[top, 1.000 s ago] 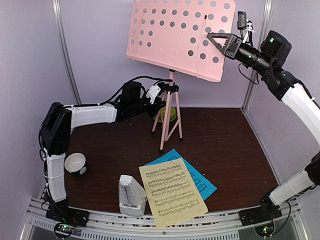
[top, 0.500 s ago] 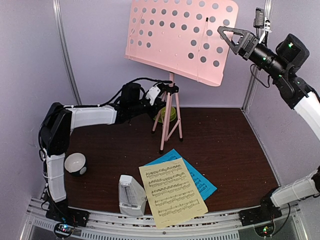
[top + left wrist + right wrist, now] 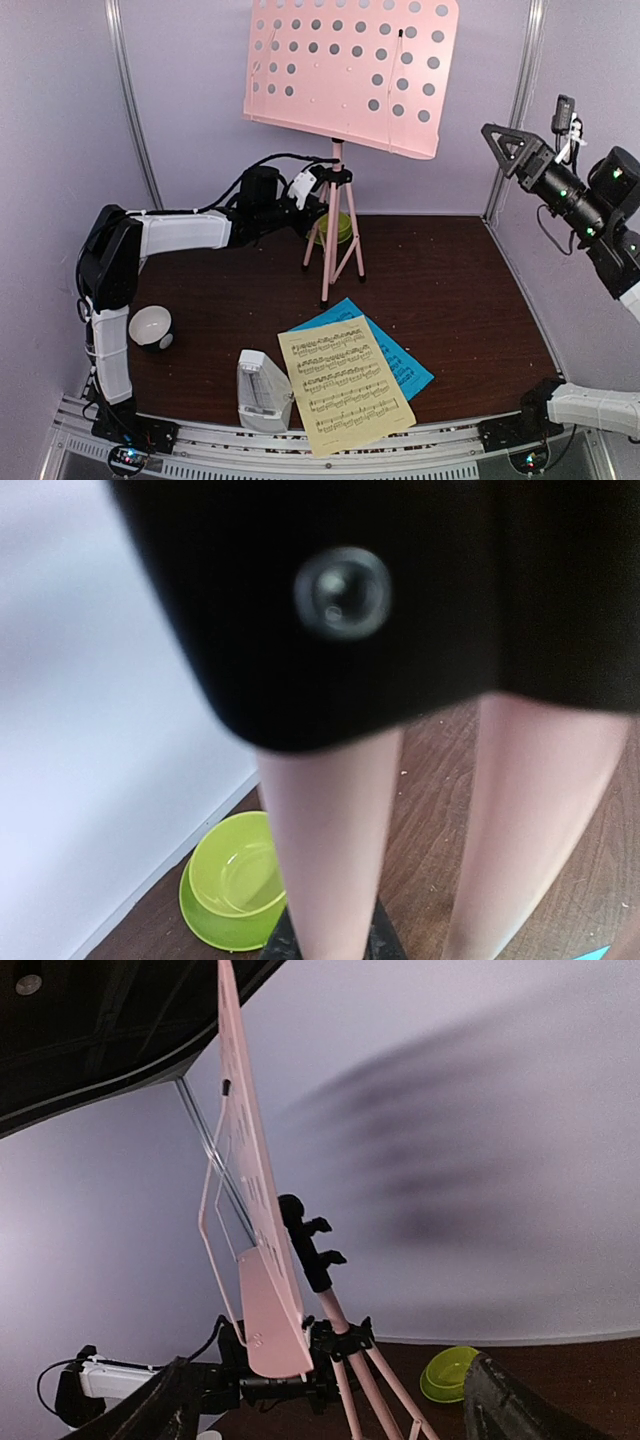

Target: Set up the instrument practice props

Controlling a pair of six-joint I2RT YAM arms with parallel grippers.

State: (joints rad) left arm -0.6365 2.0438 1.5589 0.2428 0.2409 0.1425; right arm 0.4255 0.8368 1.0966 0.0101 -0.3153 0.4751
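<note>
Although blurred up close, shows left tool pinched narrow on a leg of the pink hole-punched tripod music stand, upright at the back of the dark wooden table (panel top cropped). Shows right tool spread wide, well apart from the panel.

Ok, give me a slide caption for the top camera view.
Left gripper holds the pink music stand by its tripod; right gripper, jaws open, clear of the panel.
</note>
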